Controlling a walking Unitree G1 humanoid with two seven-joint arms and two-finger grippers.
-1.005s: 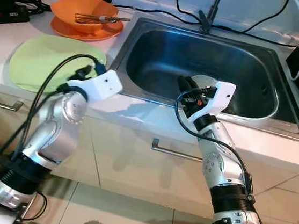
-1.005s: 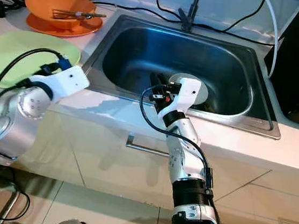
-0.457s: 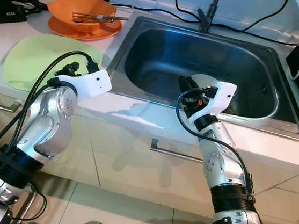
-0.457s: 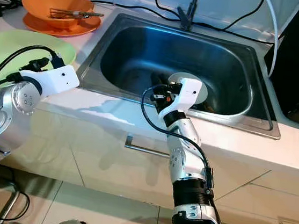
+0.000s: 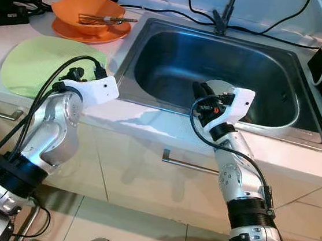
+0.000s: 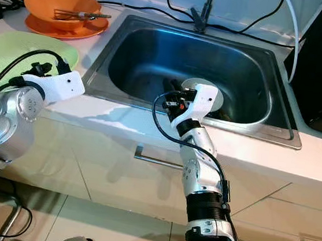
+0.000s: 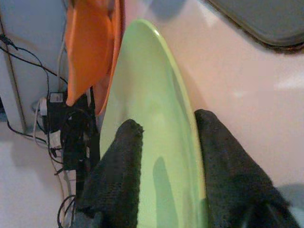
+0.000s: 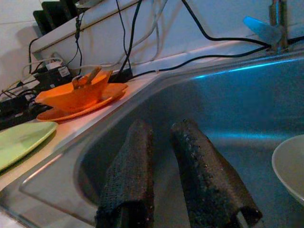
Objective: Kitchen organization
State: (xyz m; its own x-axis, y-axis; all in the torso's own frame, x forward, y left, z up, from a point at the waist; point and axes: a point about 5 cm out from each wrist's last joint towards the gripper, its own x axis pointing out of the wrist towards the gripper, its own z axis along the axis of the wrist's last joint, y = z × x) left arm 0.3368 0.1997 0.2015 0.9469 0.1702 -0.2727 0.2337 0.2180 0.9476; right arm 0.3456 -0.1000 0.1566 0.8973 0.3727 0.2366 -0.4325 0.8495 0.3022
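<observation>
Green plate (image 7: 156,142) between open left claw (image 7: 166,175) fingers, right claw (image 8: 168,180) in sink (image 5: 175,46)

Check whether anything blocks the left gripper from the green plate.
Nothing visible does. The left gripper hangs open right at the green plate, its fingers straddling the near rim. The orange bowl sits beyond the plate, out of the way.

The right claw (image 5: 202,93) and its white wrist hide most of the pale dish (image 5: 220,85) in the sink (image 5: 158,44). The green plate (image 5: 27,64) near the counter's front edge is partly covered by the left claw (image 7: 166,156).
</observation>
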